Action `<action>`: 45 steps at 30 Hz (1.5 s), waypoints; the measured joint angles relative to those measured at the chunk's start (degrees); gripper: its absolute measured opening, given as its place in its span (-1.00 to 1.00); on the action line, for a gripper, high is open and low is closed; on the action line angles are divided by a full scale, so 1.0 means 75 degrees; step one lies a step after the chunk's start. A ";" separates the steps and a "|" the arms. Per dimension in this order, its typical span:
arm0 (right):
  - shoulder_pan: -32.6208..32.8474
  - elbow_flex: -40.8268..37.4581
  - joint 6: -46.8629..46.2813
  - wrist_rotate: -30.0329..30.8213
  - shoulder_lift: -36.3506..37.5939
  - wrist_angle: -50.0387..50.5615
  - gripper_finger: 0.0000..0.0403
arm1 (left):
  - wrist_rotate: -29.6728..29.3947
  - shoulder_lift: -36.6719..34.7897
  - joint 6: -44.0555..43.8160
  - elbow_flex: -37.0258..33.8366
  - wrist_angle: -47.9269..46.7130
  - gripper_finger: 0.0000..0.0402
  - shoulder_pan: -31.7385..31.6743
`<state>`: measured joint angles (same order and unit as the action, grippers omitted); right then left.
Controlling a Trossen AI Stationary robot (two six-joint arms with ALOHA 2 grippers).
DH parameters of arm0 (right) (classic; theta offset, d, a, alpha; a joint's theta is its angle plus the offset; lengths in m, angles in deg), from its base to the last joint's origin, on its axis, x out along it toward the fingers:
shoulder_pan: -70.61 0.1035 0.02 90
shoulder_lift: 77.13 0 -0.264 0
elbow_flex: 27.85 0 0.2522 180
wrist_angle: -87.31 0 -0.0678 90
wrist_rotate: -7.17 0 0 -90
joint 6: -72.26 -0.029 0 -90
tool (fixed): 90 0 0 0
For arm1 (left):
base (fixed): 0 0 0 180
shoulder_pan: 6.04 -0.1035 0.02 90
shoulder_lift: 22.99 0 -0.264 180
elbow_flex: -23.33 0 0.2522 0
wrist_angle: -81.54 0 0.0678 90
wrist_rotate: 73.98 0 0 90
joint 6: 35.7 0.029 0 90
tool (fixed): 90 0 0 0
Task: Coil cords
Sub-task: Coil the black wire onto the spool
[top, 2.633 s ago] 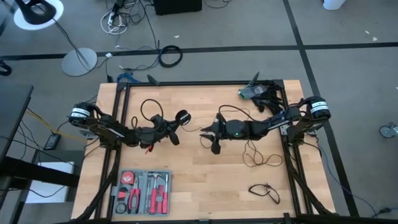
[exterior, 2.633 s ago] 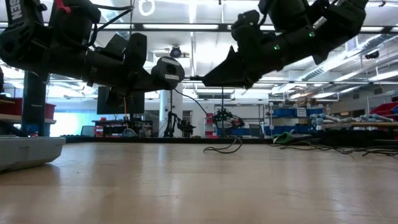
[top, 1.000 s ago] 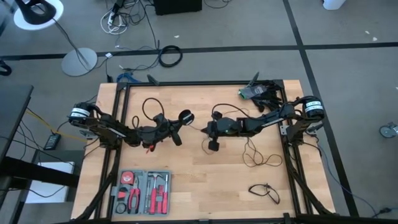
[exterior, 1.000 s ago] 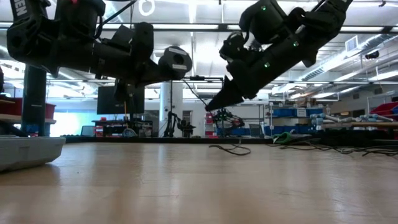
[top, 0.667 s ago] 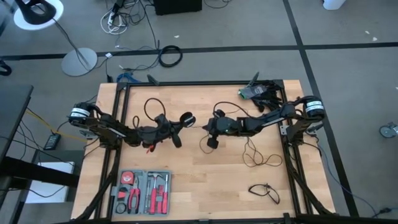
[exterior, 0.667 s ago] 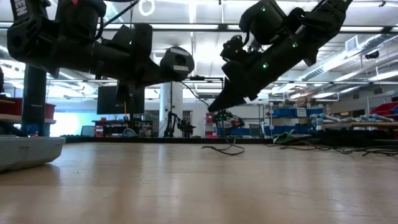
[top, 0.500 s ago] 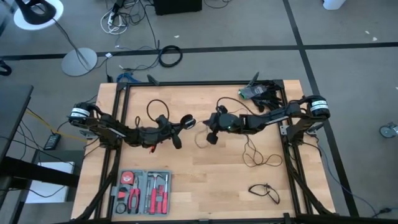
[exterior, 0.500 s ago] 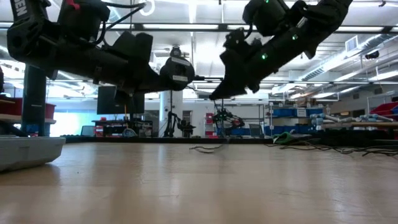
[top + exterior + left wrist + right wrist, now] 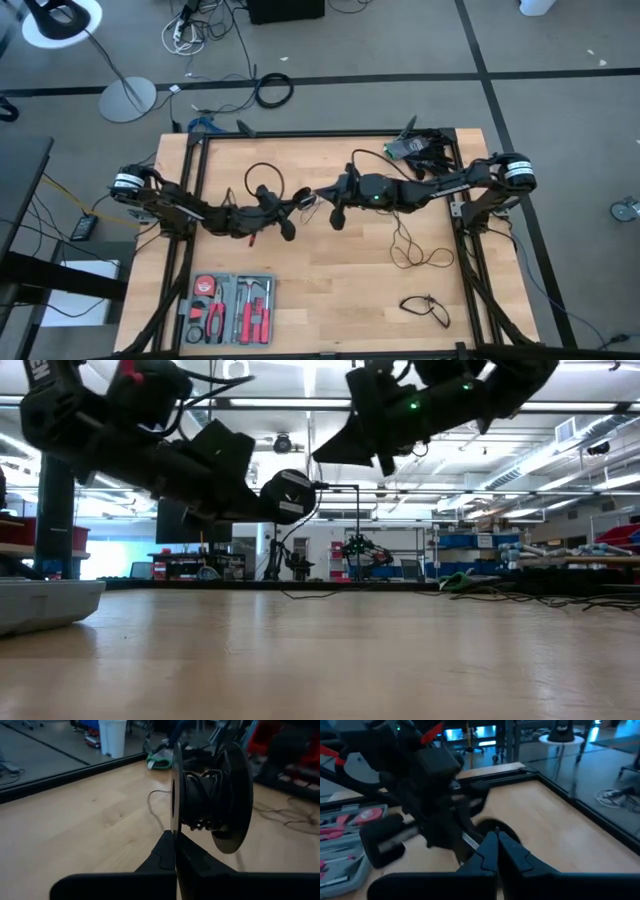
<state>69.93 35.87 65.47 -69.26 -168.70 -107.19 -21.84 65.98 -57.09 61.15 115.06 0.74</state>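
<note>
Left gripper: pressed together on a black spool's flange, cord wound on it, above table centre. Right gripper: pressed together, just at the spool's 3 o'clock. Loose cord: table, 4 o'clock.

Hard to trace from above where the thin cord passes between the two gripper tips near the table's middle, too fine against the dark arms; whether the right gripper actually pinches it cannot be told. In the low view, both arms cut off by the upper edge, and the far cord on the table only a faint line. In the right wrist view, the left arm blurred and dim, hiding much of the spool.
</note>
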 joint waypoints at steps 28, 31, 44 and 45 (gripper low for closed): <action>0.0471 0.1410 -0.0262 -0.0456 -0.1641 0.2513 -0.84 | -0.0777 0.0003 -0.0213 -0.0229 0.1669 -1.00 -0.0005; 0.0486 0.1402 -0.0490 -0.0454 -0.1641 0.2845 -0.84 | -0.0774 0.0003 -0.0428 -0.0802 0.2673 -1.00 -0.0005; 0.0533 -0.0628 -0.0413 -0.0358 -0.1652 -0.2211 -0.83 | -0.0763 0.0000 -0.0606 -0.1950 0.4569 -1.00 -0.0005; 0.0509 -0.0749 -0.0364 -0.0339 -0.1653 -0.2495 -0.83 | -0.0768 0.0000 -0.0606 -0.1956 0.4536 -1.00 -0.0005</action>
<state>73.75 30.25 62.74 -71.80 -181.10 -125.90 -27.59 65.98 -61.64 46.48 149.08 0.70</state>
